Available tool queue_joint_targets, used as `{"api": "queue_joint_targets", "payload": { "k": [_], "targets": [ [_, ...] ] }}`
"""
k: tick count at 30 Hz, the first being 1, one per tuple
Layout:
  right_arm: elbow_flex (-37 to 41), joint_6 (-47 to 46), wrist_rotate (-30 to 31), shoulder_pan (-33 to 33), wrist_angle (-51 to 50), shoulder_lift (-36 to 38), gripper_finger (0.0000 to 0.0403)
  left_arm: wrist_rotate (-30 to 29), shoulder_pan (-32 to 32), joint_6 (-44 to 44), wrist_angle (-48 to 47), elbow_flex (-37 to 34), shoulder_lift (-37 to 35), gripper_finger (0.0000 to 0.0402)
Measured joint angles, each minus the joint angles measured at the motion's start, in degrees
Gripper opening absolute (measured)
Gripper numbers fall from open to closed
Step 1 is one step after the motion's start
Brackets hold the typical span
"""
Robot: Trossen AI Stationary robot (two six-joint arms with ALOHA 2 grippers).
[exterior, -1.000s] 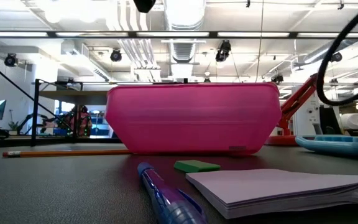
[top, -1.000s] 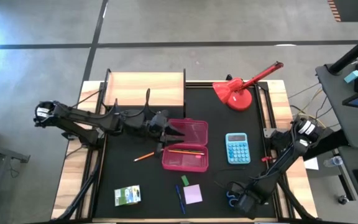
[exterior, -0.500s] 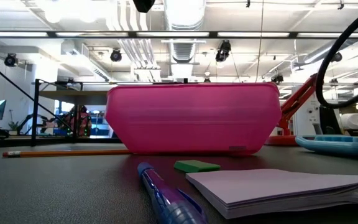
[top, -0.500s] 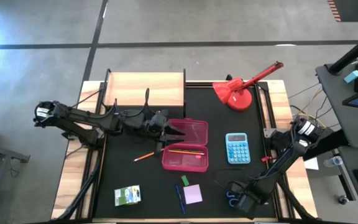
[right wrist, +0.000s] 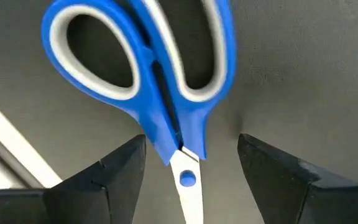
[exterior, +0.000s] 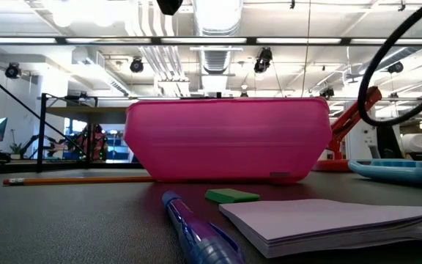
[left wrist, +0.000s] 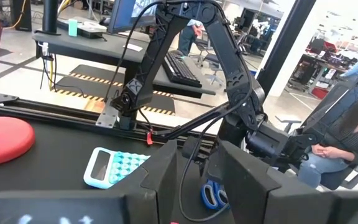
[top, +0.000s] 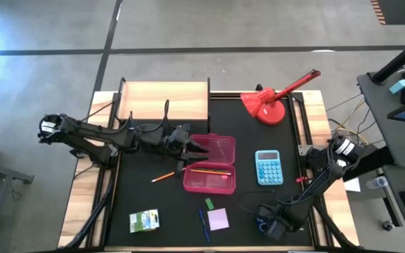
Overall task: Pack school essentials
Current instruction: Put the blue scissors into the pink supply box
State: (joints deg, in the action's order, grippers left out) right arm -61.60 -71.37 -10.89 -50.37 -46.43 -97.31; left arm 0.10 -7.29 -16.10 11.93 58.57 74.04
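Table: a black mat [top: 153,204] is lying on a wooden table [top: 76,204], with a wooden box [top: 164,100] standing at the far edge.
Room: grey floor is showing around the table. Desks and a seated person [left wrist: 347,124] are showing behind it.
Case: a pink case [top: 209,164] is lying open in the middle. An orange pencil is lying in its near half.
Loose things: another orange pencil [top: 163,177] is lying just left of the case. A green eraser [top: 209,204], a blue pen [top: 204,223] and a lilac note pad [top: 218,219] are lying near the front. A green-and-white box [top: 143,221] is sitting at the front left.
Not for packing: a blue calculator [top: 266,167] is lying right of the case, and a red lamp [top: 273,98] is standing at the back.
Left gripper [top: 201,149]: it is hanging over the case's far half. Its fingers are open.
Right gripper [right wrist: 191,163]: it is low at the front right, fingers wide apart on both sides of the scissors [right wrist: 148,74], not squeezing them.
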Motion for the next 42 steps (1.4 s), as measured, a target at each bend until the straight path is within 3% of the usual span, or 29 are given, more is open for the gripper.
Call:
{"api": "queue_joint_targets", "payload": {
  "k": [10, 24, 33, 42],
  "targets": [
    [-0.3, 2.6, 2.6, -0.1, -0.2, -1.9, 0.0225, 0.0, 0.0, 0.0, 0.0, 0.0, 0.0, 0.0102],
    [-0.2, 3.1, 4.7, -0.1, -0.4, -1.8, 0.0099, 0.0, 0.0, -0.1, 0.0, 0.0, 0.0, 0.0102],
    [-2.8, 4.5, 5.3, -0.7, -1.1, -1.0, 0.0105, 0.0, 0.0, -0.2, 0.0, 0.0, 0.0, 0.0103],
    [-4.6, 5.5, 5.6, -1.4, -5.6, 4.7, 0.0106, 0.2, 0.0, -3.0, 0.0, 0.0, 0.1, 0.0103]
  ]
}}
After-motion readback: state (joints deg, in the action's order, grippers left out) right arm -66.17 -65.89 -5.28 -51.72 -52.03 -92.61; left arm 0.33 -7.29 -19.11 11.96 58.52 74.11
